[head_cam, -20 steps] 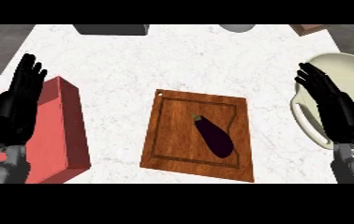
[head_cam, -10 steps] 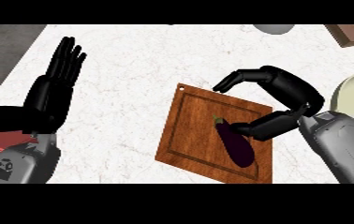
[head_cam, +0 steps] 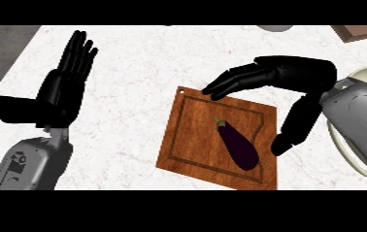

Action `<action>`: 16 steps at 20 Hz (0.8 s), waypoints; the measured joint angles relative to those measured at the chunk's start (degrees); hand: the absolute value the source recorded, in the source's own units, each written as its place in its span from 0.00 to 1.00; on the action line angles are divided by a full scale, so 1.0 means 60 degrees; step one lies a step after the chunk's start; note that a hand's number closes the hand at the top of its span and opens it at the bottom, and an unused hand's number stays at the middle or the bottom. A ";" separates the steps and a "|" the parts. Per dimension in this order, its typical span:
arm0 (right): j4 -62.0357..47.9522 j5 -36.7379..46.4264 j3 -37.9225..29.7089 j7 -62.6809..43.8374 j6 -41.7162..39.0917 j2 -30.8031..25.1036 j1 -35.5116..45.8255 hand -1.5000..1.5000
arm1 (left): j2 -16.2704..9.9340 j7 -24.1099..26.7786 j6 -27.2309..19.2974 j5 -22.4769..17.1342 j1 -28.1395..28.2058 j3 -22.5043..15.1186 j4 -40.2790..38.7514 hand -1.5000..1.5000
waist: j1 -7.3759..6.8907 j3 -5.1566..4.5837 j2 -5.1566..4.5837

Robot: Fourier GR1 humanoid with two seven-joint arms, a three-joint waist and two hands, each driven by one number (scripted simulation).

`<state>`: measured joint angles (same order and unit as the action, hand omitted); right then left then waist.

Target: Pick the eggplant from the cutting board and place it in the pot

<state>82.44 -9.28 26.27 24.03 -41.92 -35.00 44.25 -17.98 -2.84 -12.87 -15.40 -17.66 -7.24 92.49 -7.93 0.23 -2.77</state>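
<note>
The purple eggplant (head_cam: 237,144) lies on the wooden cutting board (head_cam: 188,146). The right hand (head_cam: 290,75) hangs above the board, fingers and thumb spread wide, holding nothing. Left of the board, the left hand (head_cam: 66,83) rests open.

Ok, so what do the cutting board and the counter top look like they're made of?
The cutting board looks like wood: reddish-brown with lengthwise grain, a darker groove near its rim, and a slight sheen that suggests an oiled or varnished finish. The counter top looks like pale stone, perhaps marble, white with faint pinkish-grey veins; whether it is polished or matt is hard to tell.
</note>
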 measured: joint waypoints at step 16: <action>-0.1707 0.4084 0.3672 0.2349 0.1522 -0.0080 0.2363 0.00 | -0.0026 0.0267 0.0104 -0.0010 -0.0114 0.0494 -0.0847 0.50 | 0.0630 -0.0033 0.0244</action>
<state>72.20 15.23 48.30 38.12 -32.79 -35.48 58.43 -18.13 -1.24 -12.24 -15.46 -18.35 -4.28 87.41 -4.15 0.03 -1.31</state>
